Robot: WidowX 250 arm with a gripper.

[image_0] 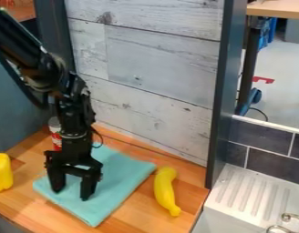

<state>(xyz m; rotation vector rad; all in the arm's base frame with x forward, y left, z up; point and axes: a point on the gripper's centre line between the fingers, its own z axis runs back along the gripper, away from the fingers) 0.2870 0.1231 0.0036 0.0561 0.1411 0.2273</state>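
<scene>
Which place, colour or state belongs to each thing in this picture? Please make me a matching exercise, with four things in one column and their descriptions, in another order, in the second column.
Column one:
1. banana
2. cloth
3. can
4. hand

Column two:
A. red and white, partly hidden
B. black, with its fingers apart
C. yellow, on the wooden counter near the white sink
D. turquoise, lying flat below a black gripping part

Right pairs: 1-C, 2-D, 3-A, 4-B
</scene>
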